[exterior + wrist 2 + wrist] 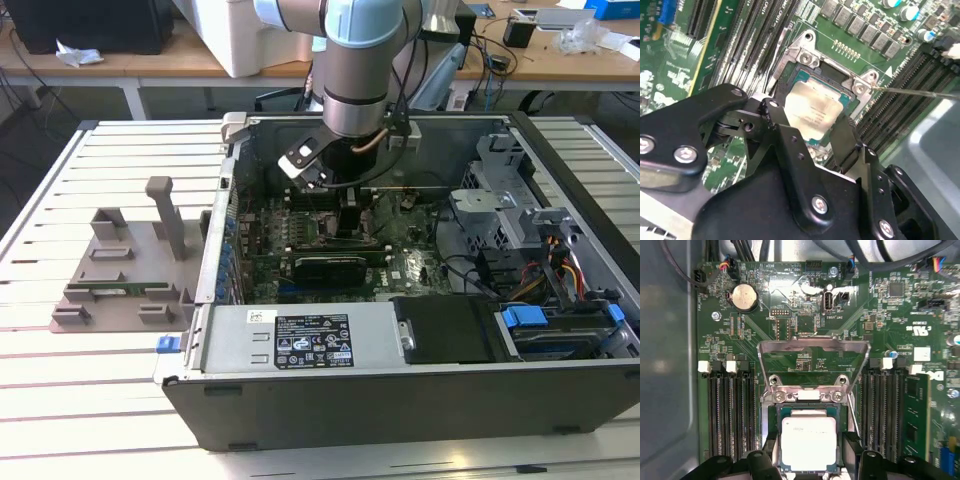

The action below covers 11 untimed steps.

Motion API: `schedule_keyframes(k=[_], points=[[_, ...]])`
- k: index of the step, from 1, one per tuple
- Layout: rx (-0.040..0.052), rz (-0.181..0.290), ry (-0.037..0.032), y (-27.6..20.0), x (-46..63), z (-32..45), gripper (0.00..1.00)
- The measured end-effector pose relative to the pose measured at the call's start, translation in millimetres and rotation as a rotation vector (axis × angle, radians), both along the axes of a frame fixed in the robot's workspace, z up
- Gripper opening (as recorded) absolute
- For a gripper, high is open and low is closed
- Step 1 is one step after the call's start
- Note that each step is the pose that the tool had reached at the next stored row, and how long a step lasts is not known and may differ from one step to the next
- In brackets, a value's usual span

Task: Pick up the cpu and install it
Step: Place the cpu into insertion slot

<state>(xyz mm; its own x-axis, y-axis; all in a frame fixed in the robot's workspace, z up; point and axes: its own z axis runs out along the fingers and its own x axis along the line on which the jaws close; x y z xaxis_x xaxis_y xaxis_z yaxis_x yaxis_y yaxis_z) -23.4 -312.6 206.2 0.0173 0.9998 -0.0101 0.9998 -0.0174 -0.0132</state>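
Item: cpu (808, 442), resting in the open socket (805, 395) on the motherboard (805, 305). My gripper (810, 122), upper centre of the exterior view, has its fingers (777, 120) part open on the chip's opposite edges, holding it, I judge. Step: seating, which calls for the chip level and square.

One cpu (807, 442), one motherboard (880, 330), one coin battery (744, 296), two memory sticks (916, 415).
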Motion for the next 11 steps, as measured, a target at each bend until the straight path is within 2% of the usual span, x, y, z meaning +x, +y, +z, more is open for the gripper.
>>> schedule_keyframes(k=[3,4,5,7,8,9,10,11], points=[[0.0002,0.000,-0.0002,0.6,0.0,2.5,0.60],[0.0002,0.000,-0.0002,0.6,0.0,2.6,0.47],[0.0001,0.000,-0.0002,0.6,0.0,2.7,0.47],[0.0000,0.000,-0.0001,0.5,0.0,2.7,0.35],[-0.0001,0.000,-0.0001,0.5,-0.1,2.7,0.24],[-0.0002,0.000,-0.0001,0.5,-0.2,2.8,0.17],[-0.0004,0.000,-0.0001,0.5,-0.2,2.8,0.17],[-0.0004,0.000,-0.0001,0.5,-0.2,2.6,0.11]])
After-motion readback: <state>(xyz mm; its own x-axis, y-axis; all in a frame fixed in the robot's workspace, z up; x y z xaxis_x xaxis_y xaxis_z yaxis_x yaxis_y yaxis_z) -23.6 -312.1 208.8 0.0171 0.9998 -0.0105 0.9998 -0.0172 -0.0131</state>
